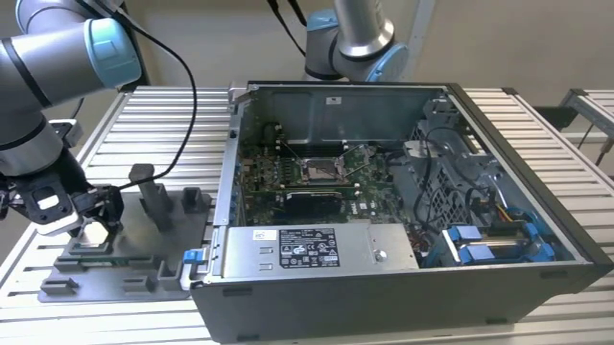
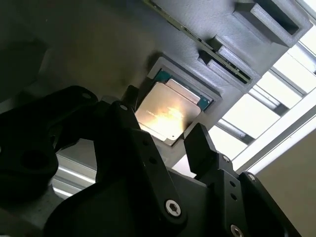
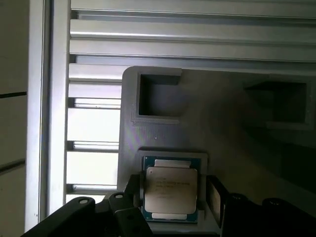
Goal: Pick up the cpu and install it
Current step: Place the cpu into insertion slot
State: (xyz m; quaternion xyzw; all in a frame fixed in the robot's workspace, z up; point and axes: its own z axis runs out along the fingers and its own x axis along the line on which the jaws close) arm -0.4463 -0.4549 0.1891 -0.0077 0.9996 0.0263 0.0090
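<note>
Looks like a robotics lab or an assembly test cell. Holds a slatted aluminium bench [image 1: 163, 122], an opened desktop computer case [image 1: 384, 295] with its motherboard [image 1: 317, 180] bared, a grey moulded fixture tray [image 1: 144, 248] and a grey-and-blue robot arm [image 1: 48, 72]. Seems plain-walled behind, though only dimly seen.

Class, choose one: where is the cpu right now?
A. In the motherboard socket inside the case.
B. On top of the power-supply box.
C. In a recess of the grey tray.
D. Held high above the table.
C: the cpu lies in a square recess of the grey tray, the open hand straddling it.
</note>
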